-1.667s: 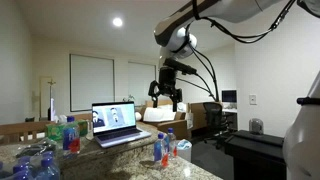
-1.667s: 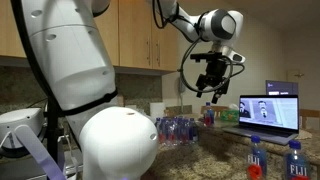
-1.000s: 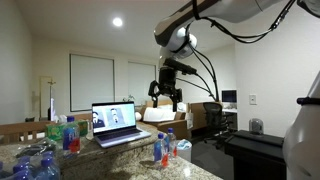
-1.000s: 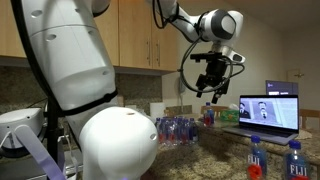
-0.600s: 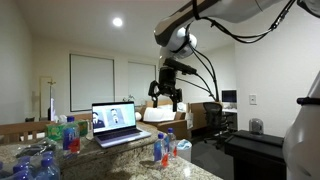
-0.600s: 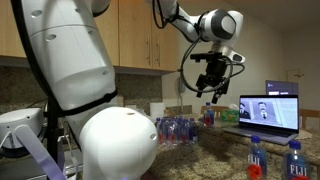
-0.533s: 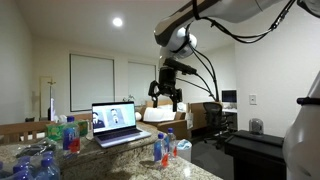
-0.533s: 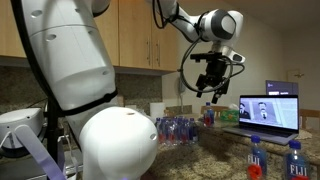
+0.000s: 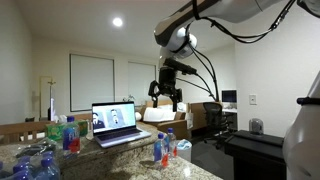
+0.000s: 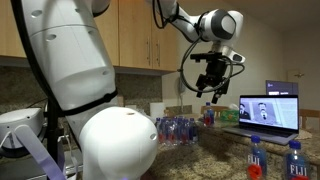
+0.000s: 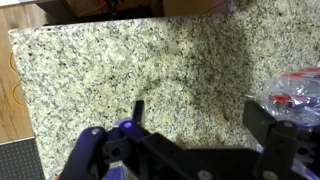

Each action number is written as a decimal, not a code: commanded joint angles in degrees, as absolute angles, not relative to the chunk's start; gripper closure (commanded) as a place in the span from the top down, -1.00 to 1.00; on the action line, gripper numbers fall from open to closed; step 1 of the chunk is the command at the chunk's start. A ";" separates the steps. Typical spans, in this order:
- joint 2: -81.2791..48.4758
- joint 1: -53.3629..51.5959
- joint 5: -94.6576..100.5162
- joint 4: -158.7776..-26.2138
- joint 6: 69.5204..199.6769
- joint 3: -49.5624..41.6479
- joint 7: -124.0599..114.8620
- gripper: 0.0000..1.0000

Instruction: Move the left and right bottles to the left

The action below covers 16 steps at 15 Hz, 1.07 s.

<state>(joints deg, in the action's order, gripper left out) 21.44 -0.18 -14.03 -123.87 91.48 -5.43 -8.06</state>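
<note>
The black two-fingered gripper point(image 10: 212, 93) hangs high in the air with its fingers apart and nothing between them. In the wrist view point(image 11: 195, 112) the two dark fingers point(image 11: 266, 122) frame bare stone. It is carried by the white robot arm point(image 10: 190, 22), which reaches in from above in both exterior views point(image 9: 215, 10), with black cables looping beside the wrist. Below it lies the speckled granite countertop point(image 11: 150, 60), well apart from the fingertips. The two clear plastic bottles with blue and red labels point(image 10: 255, 158) stand upright and close together near the front edge of the countertop. They are lower than the gripper and not touched by it, and appear again in an exterior view point(image 9: 161, 148). Behind them sits the open laptop with a lit screen point(image 10: 268, 108), also seen in an exterior view point(image 9: 118, 120). A clear-wrapped pack of small bottles point(image 10: 180, 128) rests on the countertop further along. In the wrist view a crinkled clear wrapping with red spots point(image 11: 297, 86) shows at the right edge, and it holds small bottles. Wooden wall cabinets point(image 10: 140, 40) hang behind the arm.
</note>
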 commanded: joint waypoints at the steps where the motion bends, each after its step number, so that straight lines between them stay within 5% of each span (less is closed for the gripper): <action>1: 21.33 1.25 -14.38 -123.69 91.21 -4.25 -7.67 1.00; 16: 12.43 1.09 -5.31 -113.73 88.99 -4.34 -0.40 1.00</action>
<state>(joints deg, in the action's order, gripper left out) 17.93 0.09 -9.20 -119.63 91.40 -5.31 -3.79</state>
